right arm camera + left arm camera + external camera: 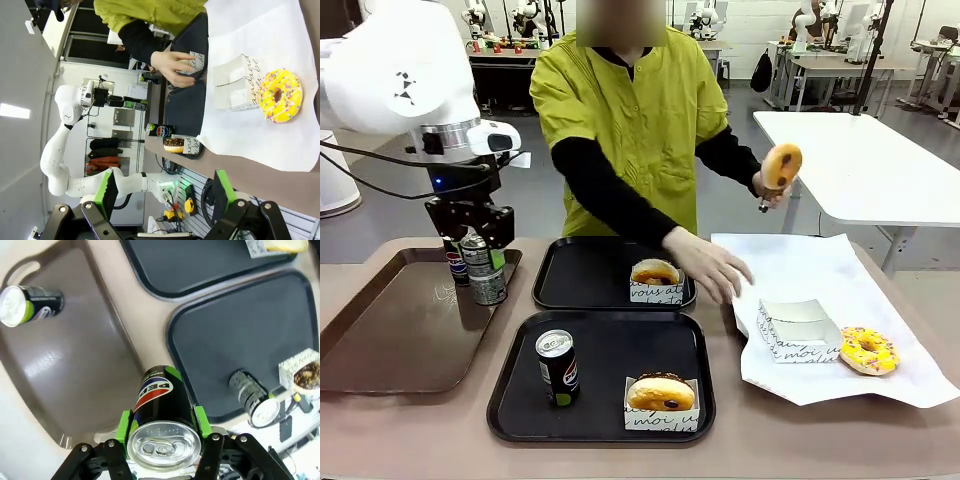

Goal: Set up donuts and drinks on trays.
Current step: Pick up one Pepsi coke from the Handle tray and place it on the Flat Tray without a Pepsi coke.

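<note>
1. Three drinks: one can pinched between the left gripper's pads over the brown tray's right edge, a second can at that tray's far right corner, a third can by the near black tray's left edge
2. Four donuts: a chocolate donut at the near black tray's right corner, a boxed donut at the far black tray's near edge, a yellow donut at the white paper's right edge, a raised donut in the person's hand
3. Right gripper spread, empty
4. Tan table; white tables behind

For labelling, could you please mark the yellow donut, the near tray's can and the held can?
yellow donut (885,352), front view, its frosted ring
near tray's can (558,372), front view, its side
held can (162,445), left wrist view, its lid
</note>
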Robot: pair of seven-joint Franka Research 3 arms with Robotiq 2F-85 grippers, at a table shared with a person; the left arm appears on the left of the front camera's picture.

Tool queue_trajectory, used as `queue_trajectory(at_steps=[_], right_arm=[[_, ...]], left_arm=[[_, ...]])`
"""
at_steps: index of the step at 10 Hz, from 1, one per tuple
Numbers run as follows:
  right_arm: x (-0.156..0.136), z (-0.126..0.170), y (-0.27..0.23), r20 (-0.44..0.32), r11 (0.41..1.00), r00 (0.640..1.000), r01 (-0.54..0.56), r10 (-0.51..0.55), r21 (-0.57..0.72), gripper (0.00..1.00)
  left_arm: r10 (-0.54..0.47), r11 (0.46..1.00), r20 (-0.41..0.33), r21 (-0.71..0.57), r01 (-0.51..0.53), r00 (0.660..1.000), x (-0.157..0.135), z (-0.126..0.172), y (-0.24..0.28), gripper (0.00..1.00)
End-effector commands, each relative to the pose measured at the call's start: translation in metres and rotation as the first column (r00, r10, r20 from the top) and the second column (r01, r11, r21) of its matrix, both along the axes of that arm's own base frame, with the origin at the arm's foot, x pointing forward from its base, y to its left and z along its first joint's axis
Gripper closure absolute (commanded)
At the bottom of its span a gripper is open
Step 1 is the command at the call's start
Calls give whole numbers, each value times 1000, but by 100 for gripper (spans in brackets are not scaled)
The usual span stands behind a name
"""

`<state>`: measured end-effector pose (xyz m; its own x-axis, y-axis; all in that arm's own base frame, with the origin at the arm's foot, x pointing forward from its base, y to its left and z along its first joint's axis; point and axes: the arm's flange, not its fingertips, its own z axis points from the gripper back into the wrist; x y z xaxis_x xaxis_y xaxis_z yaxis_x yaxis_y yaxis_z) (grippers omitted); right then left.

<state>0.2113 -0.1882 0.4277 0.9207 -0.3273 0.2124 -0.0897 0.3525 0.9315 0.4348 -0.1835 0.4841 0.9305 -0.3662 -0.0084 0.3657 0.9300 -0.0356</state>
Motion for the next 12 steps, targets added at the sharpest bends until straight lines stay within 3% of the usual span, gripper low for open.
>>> queue_trajectory(at_steps=[1,2,4,6,7,12], right_arm=[[2,0,0,22,1000,1000,-4,4,15,0],[2,0,0,22,1000,1000,-4,4,15,0],[2,0,0,22,1000,1000,-4,4,15,0],[2,0,0,22,1000,1000,-4,4,15,0],[2,0,0,22,1000,1000,-4,4,15,0],[2,0,0,22,1000,1000,-4,4,15,0]], left_arm=[[-46,999,-75,-15,45,996,-38,42,65,41],[-94,994,-80,-64,89,992,-73,70,106,41],[-77,993,-43,-98,73,996,-104,78,134,41],[-14,995,-89,-102,5,996,-86,75,133,41],[-73,992,-66,-105,66,995,-113,89,144,41],[-73,992,-66,-105,66,995,-113,89,144,41]])
